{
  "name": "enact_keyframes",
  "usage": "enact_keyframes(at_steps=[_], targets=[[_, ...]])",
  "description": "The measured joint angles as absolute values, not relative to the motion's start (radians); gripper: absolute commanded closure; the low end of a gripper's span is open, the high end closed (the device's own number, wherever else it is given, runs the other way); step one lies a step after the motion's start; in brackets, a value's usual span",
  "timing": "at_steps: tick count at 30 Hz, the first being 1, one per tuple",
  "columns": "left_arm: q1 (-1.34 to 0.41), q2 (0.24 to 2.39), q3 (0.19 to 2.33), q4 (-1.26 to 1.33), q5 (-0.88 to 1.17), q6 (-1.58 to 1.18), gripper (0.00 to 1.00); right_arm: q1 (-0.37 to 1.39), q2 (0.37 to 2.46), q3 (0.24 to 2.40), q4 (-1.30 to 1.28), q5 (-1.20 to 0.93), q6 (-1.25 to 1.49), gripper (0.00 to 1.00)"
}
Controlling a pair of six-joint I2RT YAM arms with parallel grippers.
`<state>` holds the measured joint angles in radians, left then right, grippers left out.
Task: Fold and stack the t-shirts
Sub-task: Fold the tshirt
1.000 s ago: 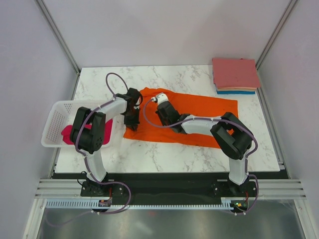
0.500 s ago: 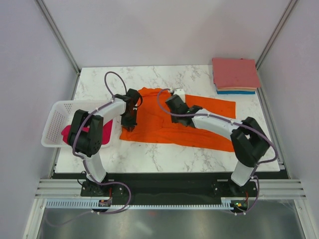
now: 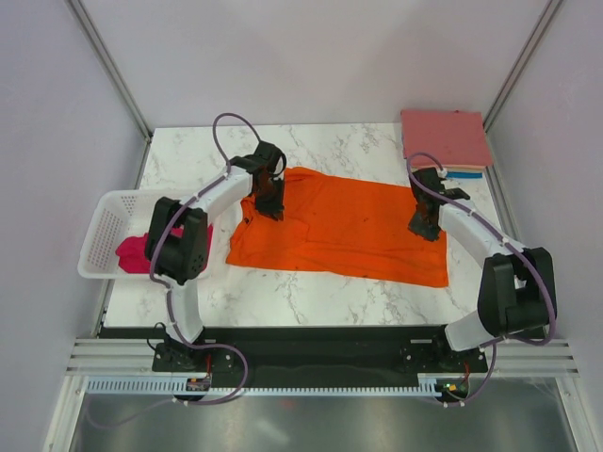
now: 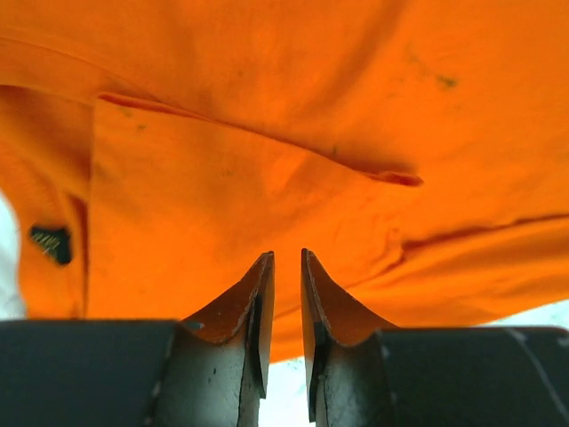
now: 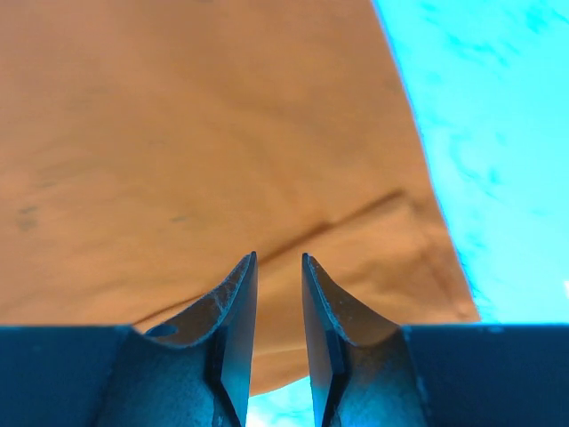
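Showing only a narrow slit between its jaws and holding nothing, the left gripper [image 4: 286,258] is over the orange t-shirt [image 3: 349,226] near its far-left edge. The right gripper [image 5: 278,260], likewise barely parted and empty, is by the right edge. Bare table [image 3: 330,141] lies beyond, with the folded stack [image 3: 445,137] at the far right corner.

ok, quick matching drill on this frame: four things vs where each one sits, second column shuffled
1. orange t-shirt
2. magenta-pink t-shirt
3. folded stack
4. white basket

A. inside the basket
B. at the left edge of the table
C. spread out mid-table
D. far right corner

Pairs: 1-C, 2-A, 3-D, 4-B
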<state>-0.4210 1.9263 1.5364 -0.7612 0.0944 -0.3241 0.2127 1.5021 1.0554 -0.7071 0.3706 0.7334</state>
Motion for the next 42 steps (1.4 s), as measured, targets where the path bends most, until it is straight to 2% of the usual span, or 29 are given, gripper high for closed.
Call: enact_keyframes(at_steps=[7, 18, 19, 22, 23, 38, 40, 42], targets=[[-0.421, 2.076, 1.536, -0.757, 0.107, -0.324, 0.75, 0.098, 1.549, 0.996, -0.753, 0.364, 0.765, 0.66], [-0.421, 2.080, 1.536, -0.753, 0.082, -0.324, 0.75, 0.075, 1.646, 0.988, -0.723, 0.363, 0.782, 0.68], [-0.421, 2.080, 1.536, -0.753, 0.080, -0.324, 0.75, 0.073, 1.652, 0.988, -0.719, 0.364, 0.782, 0.71], [-0.421, 2.080, 1.536, -0.753, 0.072, -0.324, 0.75, 0.066, 1.666, 0.974, -0.703, 0.366, 0.783, 0.90], [-0.421, 2.080, 1.536, -0.753, 0.069, -0.324, 0.75, 0.065, 1.666, 0.973, -0.699, 0.368, 0.786, 1.00], [-0.410, 2.080, 1.535, -0.752, 0.052, -0.325, 0.77, 0.023, 1.621, 0.925, -0.664, 0.401, 0.785, 1.00], [-0.410, 2.079, 1.534, -0.752, 0.054, -0.325, 0.81, 0.023, 1.614, 0.922, -0.657, 0.392, 0.780, 1.00], [-0.409, 2.078, 1.534, -0.752, 0.055, -0.326, 0.91, 0.023, 1.597, 0.916, -0.649, 0.381, 0.777, 1.00]])
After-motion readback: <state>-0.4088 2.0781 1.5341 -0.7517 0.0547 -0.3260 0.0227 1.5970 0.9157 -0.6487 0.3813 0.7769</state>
